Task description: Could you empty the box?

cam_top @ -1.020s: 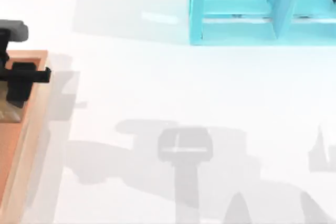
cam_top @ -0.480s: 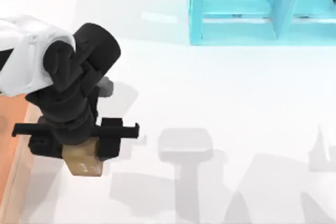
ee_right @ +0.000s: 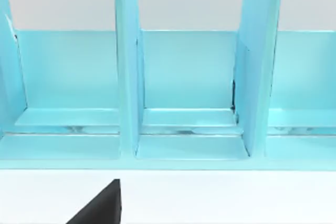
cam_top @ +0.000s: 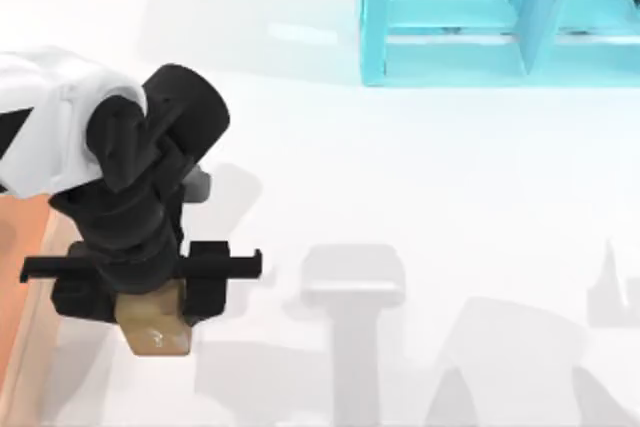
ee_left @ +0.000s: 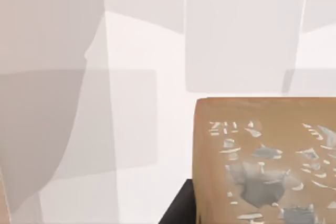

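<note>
At the table's (cam_top: 420,177) left edge lies the large shallow wooden box (cam_top: 25,277) with tan rim and reddish-orange inside. Just right of its rim, the left gripper (cam_top: 150,292) pinches a small tan-olive cube block (cam_top: 155,327) above the white tabletop. Released here, the cube could tumble or land against the rim; a loose pinch could let it slip. Along the far edge stands the cyan shelf unit (cam_top: 470,17). The right arm is parked facing it.
</note>
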You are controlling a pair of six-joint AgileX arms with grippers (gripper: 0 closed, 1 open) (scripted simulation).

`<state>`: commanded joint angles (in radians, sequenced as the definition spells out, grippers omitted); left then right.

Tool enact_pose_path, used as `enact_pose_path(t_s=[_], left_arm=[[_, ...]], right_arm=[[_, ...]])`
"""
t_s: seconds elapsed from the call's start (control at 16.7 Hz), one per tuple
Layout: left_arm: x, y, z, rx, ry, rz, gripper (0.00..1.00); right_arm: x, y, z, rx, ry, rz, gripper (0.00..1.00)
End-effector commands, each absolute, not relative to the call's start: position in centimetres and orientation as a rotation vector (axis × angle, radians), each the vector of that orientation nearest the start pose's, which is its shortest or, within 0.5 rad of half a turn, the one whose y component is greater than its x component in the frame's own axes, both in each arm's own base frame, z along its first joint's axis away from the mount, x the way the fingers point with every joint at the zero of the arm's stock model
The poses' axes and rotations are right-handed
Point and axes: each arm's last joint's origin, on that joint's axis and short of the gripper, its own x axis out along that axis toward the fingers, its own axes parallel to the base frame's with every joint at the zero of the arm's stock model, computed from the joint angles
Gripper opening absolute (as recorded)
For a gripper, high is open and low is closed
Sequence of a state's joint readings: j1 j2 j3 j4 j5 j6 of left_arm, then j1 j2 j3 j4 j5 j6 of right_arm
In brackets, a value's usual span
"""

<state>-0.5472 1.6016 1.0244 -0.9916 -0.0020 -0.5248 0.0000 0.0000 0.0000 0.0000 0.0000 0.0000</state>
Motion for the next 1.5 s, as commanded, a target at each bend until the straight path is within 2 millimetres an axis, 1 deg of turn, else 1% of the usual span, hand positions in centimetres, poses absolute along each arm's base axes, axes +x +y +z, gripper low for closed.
enact_pose_path(t_s=[0.42,0.66,1.44,1.5], left_arm=[[23.3,-14.0,13.8,0.014,1.566,-0.017,0.00],[23.3,-14.0,13.7,0.015,1.568,-0.016,0.00],[23.3,-14.0,13.7,0.015,1.568,-0.016,0.98],[23.3,-14.0,13.7,0.015,1.568,-0.016,1.00]], right_arm=[[10.6,-0.1,16.0,0.000,0.000,0.000,1.00],[10.6,-0.1,16.0,0.000,0.000,0.000,1.00],[10.6,-0.1,16.0,0.000,0.000,0.000,1.00],[10.6,-0.1,16.0,0.000,0.000,0.000,1.00]])
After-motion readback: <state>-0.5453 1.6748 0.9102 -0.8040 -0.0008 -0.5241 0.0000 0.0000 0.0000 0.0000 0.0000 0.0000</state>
